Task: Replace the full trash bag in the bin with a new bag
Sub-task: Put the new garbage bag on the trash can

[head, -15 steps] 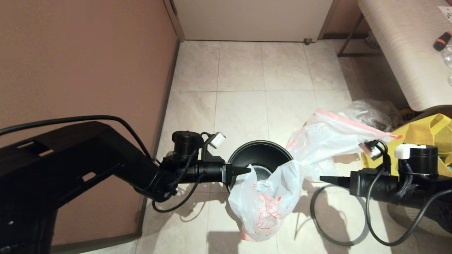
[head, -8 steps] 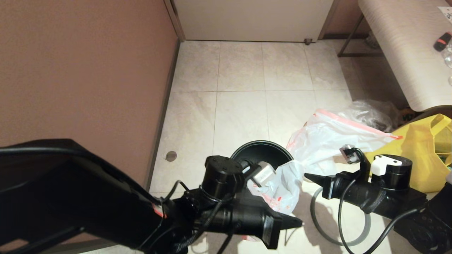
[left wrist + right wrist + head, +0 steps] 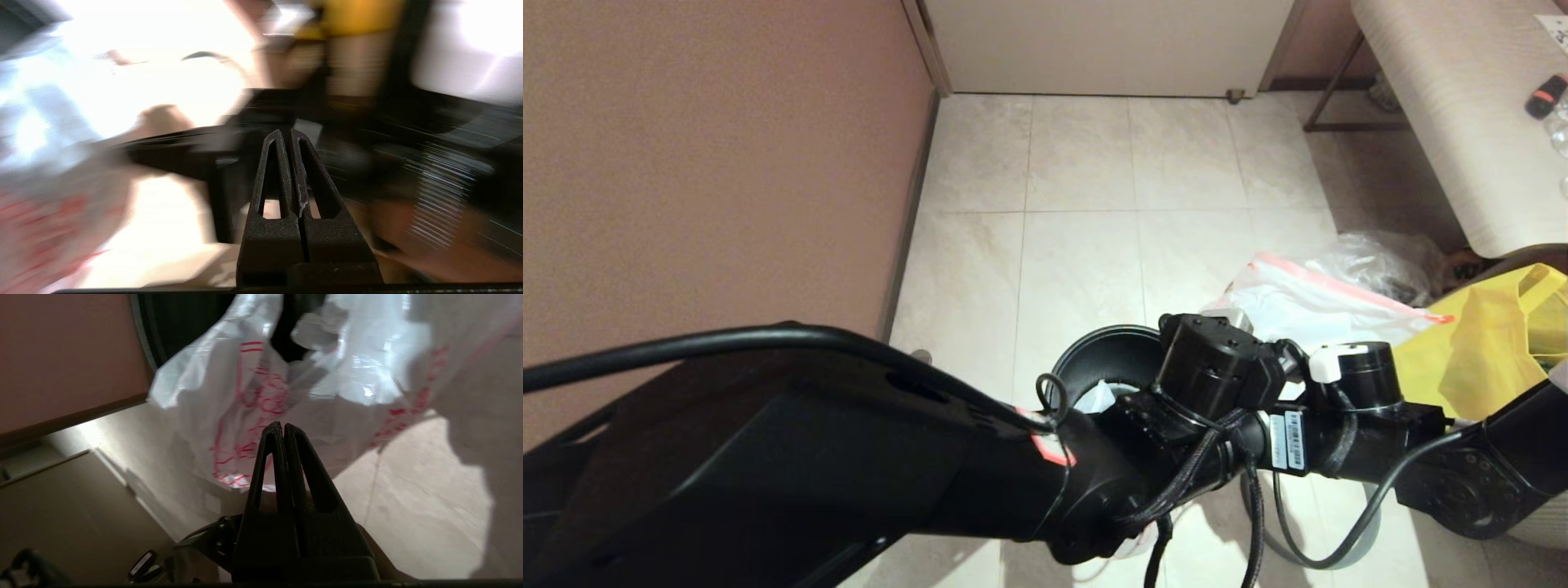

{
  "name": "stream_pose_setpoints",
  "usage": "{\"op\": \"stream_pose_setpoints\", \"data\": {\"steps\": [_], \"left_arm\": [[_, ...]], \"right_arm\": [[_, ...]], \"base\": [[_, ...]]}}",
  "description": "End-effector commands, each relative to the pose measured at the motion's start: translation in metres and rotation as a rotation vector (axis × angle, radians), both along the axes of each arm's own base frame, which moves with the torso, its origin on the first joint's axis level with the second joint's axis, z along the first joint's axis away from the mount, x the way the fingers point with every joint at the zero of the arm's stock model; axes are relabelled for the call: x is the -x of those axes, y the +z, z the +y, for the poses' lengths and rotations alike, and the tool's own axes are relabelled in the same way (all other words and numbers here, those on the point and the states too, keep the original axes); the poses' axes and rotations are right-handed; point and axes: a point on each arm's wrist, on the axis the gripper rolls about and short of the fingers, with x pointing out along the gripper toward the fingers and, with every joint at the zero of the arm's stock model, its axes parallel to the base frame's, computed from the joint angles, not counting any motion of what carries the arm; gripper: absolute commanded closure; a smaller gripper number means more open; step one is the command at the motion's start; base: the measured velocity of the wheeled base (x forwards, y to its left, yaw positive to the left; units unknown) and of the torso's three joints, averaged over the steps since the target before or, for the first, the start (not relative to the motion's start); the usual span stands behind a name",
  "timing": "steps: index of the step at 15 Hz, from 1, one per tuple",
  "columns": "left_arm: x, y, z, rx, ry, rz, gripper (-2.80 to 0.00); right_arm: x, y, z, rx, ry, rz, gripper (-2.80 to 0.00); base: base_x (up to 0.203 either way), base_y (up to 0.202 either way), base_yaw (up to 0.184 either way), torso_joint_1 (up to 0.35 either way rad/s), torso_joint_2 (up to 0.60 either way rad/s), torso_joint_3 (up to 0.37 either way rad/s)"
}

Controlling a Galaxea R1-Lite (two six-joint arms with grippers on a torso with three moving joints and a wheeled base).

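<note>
The black bin [image 3: 1112,356] stands on the floor tiles, half covered by my two crossed arms. A scrap of the new bag [image 3: 1098,398] shows at its near rim. In the right wrist view this white bag with a red drawing [image 3: 253,396] hangs over the bin's dark wall [image 3: 184,322]. My right gripper [image 3: 282,425] is shut and empty, its tips just short of that plastic. My left gripper [image 3: 286,132] is also shut with nothing in it, in front of the right arm. The flat rest of the white bag [image 3: 1307,300], with an orange-red hem, lies on the floor right of the bin.
A clear bag [image 3: 1380,260] and a yellow tote [image 3: 1486,351] sit at the right, below a light bench [image 3: 1445,106]. A brown wall [image 3: 711,163] bounds the left. A grey ring [image 3: 1372,524] lies on the floor under my right arm. Open tiles stretch beyond the bin.
My left arm has swung from the bin's left side across its front to the right, now covering the draped bag. My right arm moved left towards the bin. Both grippers stayed shut.
</note>
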Motion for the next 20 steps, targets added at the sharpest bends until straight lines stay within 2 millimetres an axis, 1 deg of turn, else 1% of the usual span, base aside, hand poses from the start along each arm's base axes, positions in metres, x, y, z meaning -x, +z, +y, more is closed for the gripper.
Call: {"op": "stream_pose_setpoints", "data": {"steps": [1, 2, 3, 4, 6, 8, 10, 12, 14, 15, 16, 17, 19, 20], "left_arm": [[-0.01, -0.022, -0.005, -0.164, 0.117, 0.034, 0.0], [-0.011, -0.02, -0.003, -0.199, 0.131, 0.046, 0.0], [-0.01, -0.012, -0.001, -0.207, 0.136, 0.052, 0.0], [-0.012, -0.007, -0.003, -0.196, 0.141, 0.05, 0.0], [-0.014, 0.004, -0.005, -0.171, 0.153, 0.04, 0.0], [-0.015, 0.007, -0.003, -0.189, 0.158, 0.049, 0.0], [-0.014, 0.014, 0.0, -0.199, 0.157, 0.055, 0.0], [-0.009, 0.024, -0.007, -0.171, 0.135, 0.042, 0.0], [-0.006, 0.03, -0.008, -0.157, 0.127, 0.031, 0.0], [-0.008, 0.04, -0.005, -0.136, 0.135, 0.018, 0.0], [-0.015, 0.046, 0.001, -0.124, 0.157, 0.013, 0.0], [-0.03, 0.054, 0.014, -0.122, 0.199, 0.015, 0.0], [-0.046, 0.075, 0.044, -0.134, 0.263, 0.029, 0.0], [-0.053, 0.077, 0.057, -0.148, 0.294, 0.045, 0.0]], "right_arm": [[-0.001, -0.002, 0.011, 0.045, -0.004, 0.019, 0.0], [-0.001, -0.007, 0.013, 0.094, 0.008, 0.013, 0.0], [-0.003, -0.013, 0.016, 0.15, 0.008, -0.001, 0.0], [-0.003, -0.013, 0.017, 0.167, -0.004, -0.016, 0.0], [-0.006, -0.01, 0.018, 0.166, -0.047, -0.083, 0.0], [-0.015, -0.019, 0.023, 0.157, -0.077, -0.172, 0.0], [-0.025, -0.025, 0.027, 0.114, -0.096, -0.308, 0.0], [-0.022, -0.022, 0.023, 0.108, -0.14, -0.399, 0.0], [-0.011, -0.011, 0.015, 0.171, -0.159, -0.345, 0.0], [-0.006, -0.003, 0.01, 0.218, -0.196, -0.334, 0.0], [-0.006, 0.0, 0.007, 0.239, -0.224, -0.329, 0.0], [-0.011, -0.001, 0.001, 0.234, -0.234, -0.32, 0.0], [-0.02, -0.013, -0.008, 0.25, -0.217, -0.245, 0.0], [-0.022, -0.015, -0.017, 0.233, -0.193, -0.216, 0.0]], "base": [[0.0, 0.0, 0.0, 0.0, 0.0, 0.0], [0.0, 0.0, 0.0, 0.0, 0.0, 0.0], [0.0, 0.0, 0.0, 0.0, 0.0, 0.0], [0.0, 0.0, 0.0, 0.0, 0.0, 0.0], [0.0, 0.0, 0.0, 0.0, 0.0, 0.0], [0.0, 0.0, 0.0, 0.0, 0.0, 0.0], [0.0, 0.0, 0.0, 0.0, 0.0, 0.0], [0.0, 0.0, 0.0, 0.0, 0.0, 0.0], [0.0, 0.0, 0.0, 0.0, 0.0, 0.0], [0.0, 0.0, 0.0, 0.0, 0.0, 0.0], [0.0, 0.0, 0.0, 0.0, 0.0, 0.0], [0.0, 0.0, 0.0, 0.0, 0.0, 0.0], [0.0, 0.0, 0.0, 0.0, 0.0, 0.0], [0.0, 0.0, 0.0, 0.0, 0.0, 0.0]]}}
